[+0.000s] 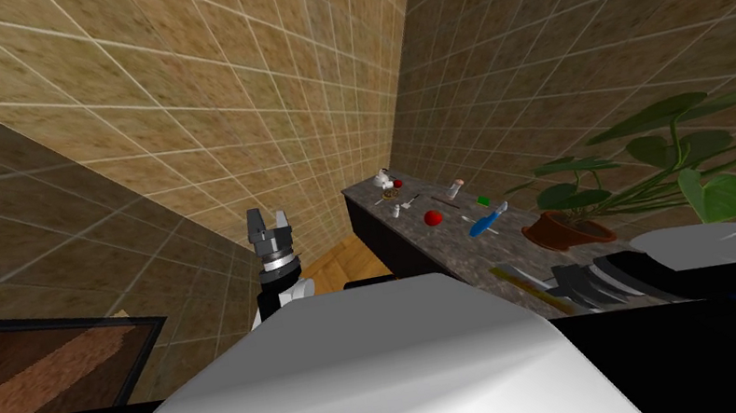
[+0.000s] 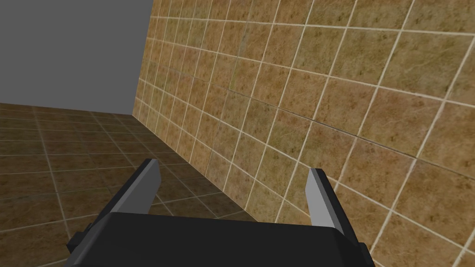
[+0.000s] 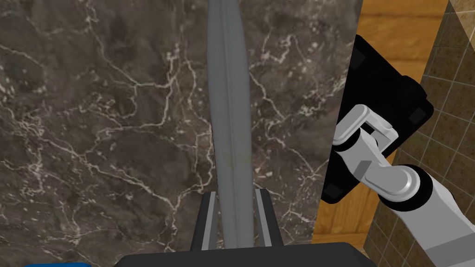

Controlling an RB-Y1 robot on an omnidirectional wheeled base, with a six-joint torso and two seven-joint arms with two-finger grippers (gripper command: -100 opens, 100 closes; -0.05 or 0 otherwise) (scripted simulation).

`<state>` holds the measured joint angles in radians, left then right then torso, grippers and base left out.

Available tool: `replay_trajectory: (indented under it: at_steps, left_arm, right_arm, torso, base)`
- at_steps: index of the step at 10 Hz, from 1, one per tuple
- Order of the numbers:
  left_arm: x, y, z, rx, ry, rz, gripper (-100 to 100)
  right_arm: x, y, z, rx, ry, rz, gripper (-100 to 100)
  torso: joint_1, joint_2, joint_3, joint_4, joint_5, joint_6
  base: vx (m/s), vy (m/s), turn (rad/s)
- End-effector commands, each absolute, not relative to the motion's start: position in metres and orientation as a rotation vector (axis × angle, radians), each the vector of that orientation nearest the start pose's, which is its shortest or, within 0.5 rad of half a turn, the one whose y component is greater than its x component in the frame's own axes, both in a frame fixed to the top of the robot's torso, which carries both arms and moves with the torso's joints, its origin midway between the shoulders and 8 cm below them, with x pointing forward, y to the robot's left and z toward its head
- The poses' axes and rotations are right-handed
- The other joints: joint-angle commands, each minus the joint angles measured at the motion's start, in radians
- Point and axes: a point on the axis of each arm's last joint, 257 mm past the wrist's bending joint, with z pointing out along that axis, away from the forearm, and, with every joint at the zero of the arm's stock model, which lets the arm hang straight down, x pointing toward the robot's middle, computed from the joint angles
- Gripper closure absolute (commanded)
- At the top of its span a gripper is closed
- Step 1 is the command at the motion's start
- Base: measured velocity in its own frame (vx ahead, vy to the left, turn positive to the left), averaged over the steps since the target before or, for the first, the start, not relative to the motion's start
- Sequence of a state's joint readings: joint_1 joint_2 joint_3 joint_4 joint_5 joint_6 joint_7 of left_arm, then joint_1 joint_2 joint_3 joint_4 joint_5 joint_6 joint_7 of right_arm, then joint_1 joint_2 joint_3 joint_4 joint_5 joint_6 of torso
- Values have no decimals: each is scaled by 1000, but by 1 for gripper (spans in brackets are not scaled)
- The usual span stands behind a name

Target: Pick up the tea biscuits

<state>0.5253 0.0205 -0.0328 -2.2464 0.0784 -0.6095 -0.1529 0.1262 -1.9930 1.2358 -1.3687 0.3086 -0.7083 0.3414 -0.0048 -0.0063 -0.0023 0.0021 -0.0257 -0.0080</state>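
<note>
Both fingers (image 3: 209, 218) of the right gripper (image 3: 235, 193) are being pressed against the sides of the biscuits (image 3: 229, 92) — drawn as a long, narrow grey stick with a ridge down its middle. They are being clamped at the near end, and the rest is being carried straight away from the gripper over the counter (image 3: 102, 120), a dark brown top veined in white. Whether the biscuits are being rested on the counter or being held just off it cannot be told. Past the counter's edge a strip of wooden floor (image 3: 345, 222) is being shown, with a tiled wall (image 3: 457, 55) beyond it.

From the head, the right gripper is being seen over the near end of the counter, just beside a potted plant (image 1: 567, 228) whose broad green leaves are being spread toward the right. Farther along the counter, well apart from the gripper, several small things are being displayed: a blue thing (image 1: 486, 222), a red ball (image 1: 432, 218), a small green thing (image 1: 482, 199), and at the far end a white cluster (image 1: 385, 180) with a second, smaller red thing (image 1: 398, 183) just beside it.

The left gripper (image 1: 266, 213) is being held raised on the robot's left, well apart from the counter — its fingers are being held wide apart, and nothing is being gripped between them.
</note>
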Motion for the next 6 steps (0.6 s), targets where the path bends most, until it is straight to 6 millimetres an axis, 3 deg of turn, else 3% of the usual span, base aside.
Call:
replay_trajectory:
  at_steps: [1,6]
  left_arm:
    - [330,279,21,-603,578,-1240,0]
    - [330,279,21,-603,578,-1240,0]
  right_arm:
    - [58,-644,-266,-1046,2964,49,100]
    - [54,-639,-257,-1008,2969,31,100]
  torso:
    - [0,0,0,0,0,0]
    - [1,1,1,0,2,2]
  base:
    - [0,-21,-128]
    - [1,-18,-57]
